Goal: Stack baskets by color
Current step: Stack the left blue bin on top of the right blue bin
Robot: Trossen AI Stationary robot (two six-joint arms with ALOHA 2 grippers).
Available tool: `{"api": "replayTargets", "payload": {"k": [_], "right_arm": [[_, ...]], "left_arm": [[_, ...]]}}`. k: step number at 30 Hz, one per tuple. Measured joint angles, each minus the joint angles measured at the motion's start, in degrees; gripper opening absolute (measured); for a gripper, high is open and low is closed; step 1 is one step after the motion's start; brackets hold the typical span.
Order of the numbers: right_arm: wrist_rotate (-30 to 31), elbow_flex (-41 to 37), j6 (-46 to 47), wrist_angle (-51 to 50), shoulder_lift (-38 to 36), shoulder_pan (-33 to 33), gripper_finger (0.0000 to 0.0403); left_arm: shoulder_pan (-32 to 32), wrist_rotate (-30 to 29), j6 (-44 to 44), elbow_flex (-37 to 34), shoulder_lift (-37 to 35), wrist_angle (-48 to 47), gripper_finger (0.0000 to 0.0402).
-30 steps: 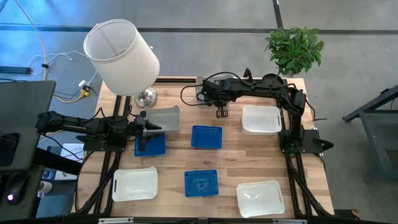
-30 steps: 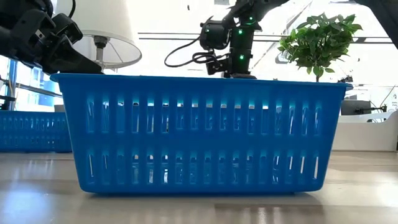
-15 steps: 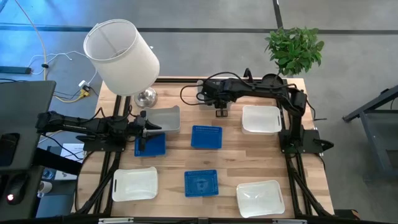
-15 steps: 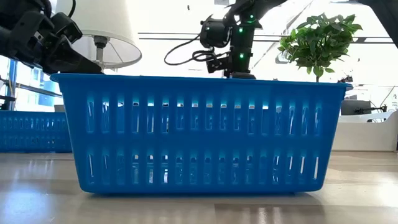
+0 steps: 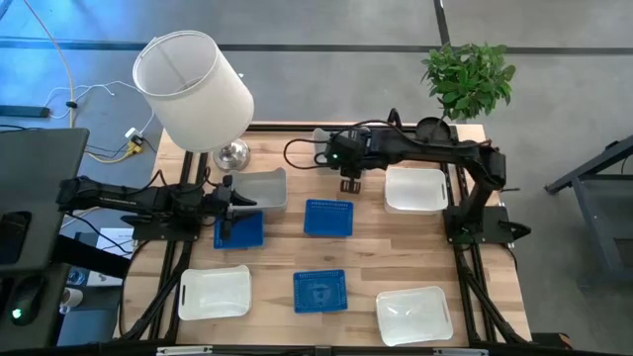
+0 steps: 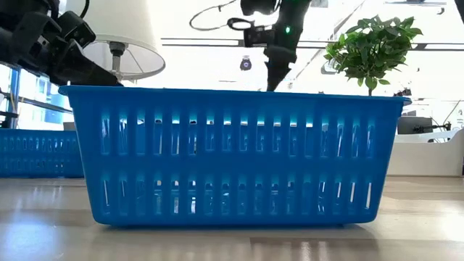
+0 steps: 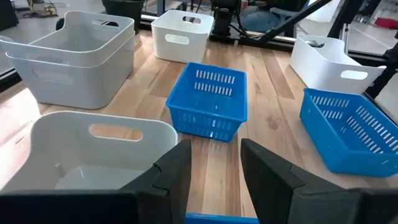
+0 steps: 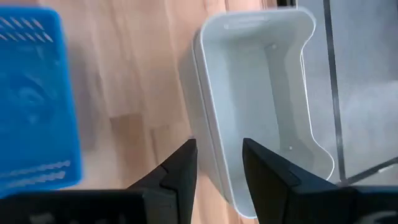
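Note:
Two light grey baskets [image 7: 68, 56] sit nested at the far edge, mostly hidden under my right arm in the high view [image 5: 318, 134]. My right gripper [image 8: 219, 149] [image 5: 350, 184] hangs open above the stack's near long wall [image 8: 205, 124], clear of it. At the table's left, my left gripper [image 7: 214, 149] [image 5: 229, 206] is open over a blue basket [image 5: 242, 230], nothing between its fingertips. A pale basket [image 7: 93, 149] stands just beside it on the far side. Two more blue baskets [image 5: 328, 218] [image 5: 319, 290] rest on the table's middle.
White baskets stand at far right [image 5: 414, 189], near left [image 5: 214, 293] and near right [image 5: 413, 314]. A lamp with a big white shade [image 5: 193, 89] rises at the far left corner, and a plant [image 5: 468, 79] at the far right corner. The near blue basket [image 6: 232, 156] fills the low view.
My right gripper has gone up, away from the grey stack, and its wrist has rolled a little; the arm's elbow has swung toward the table's right edge. The baskets have stayed where they were.

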Motion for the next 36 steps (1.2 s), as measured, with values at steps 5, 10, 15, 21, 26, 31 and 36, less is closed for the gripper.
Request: {"api": "replayTargets", "payload": {"k": [5,10,15,21,26,31,36], "right_arm": [[-0.28,0.00,0.67,-0.67,-3.19,1.78,0.0115],[-0.61,0.00,3.64,-2.36,-6.27,2.66,0.0115],[-0.61,0.00,6.42,-4.42,-8.09,3.17,0.0115],[-0.92,0.00,8.22,-6.65,-8.32,3.21,0.0115],[-1.58,0.00,9.07,-6.99,-8.32,3.21,0.0115],[-3.00,0.00,9.09,-7.00,-8.32,3.21,0.0115],[-3.15,0.00,9.07,-7.18,-8.32,3.21,0.0115]], "left_arm": [[0.01,0.02,0.55,5.85,1.86,-7.13,0.0129],[-0.04,1.02,0.06,12.13,6.03,-15.57,0.0129],[-1.41,2.88,-2.52,18.46,12.92,-22.19,0.0129],[-5.82,2.88,-3.74,25.72,22.98,-26.55,0.0129],[-10.29,2.85,-8.02,30.94,30.64,-33.81,0.0129],[-14.63,2.77,-11.48,33.38,36.41,-38.83,0.0129],[-17.40,2.70,-14.79,33.42,40.39,-40.32,0.0129]]}}
